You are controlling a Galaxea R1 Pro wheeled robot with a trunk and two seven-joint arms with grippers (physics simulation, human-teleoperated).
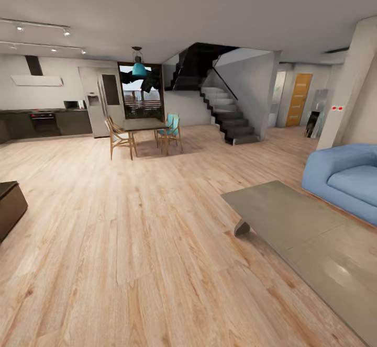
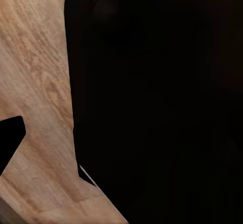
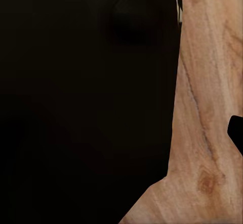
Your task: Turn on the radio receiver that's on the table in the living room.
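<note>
The robot is on its way, so the step in hand is the approach: getting the base alongside the low grey table (image 1: 309, 232) in the living room.

Taking that table as the landmark and sweeping from the left: a dark low cabinet (image 1: 9, 205) sits far off to the table's left at the picture's edge. Beyond the table and to its left stand the kitchen counter (image 1: 44, 122) and the dining table (image 1: 144, 124) with wooden chairs, which is the wrong table. Behind the landmark rises the dark staircase (image 1: 230, 119). Just past its right side is the blue sofa (image 1: 345, 177).

The radio receiver is not to be seen on the visible part of the tabletop; it likely lies on the stretch cut off at the right, so turning the head and base rightward first seems wise.

Each wrist view shows wood floor (image 2: 35, 82) beside a dark body part; whether either claw is open or closed cannot be told.
</note>
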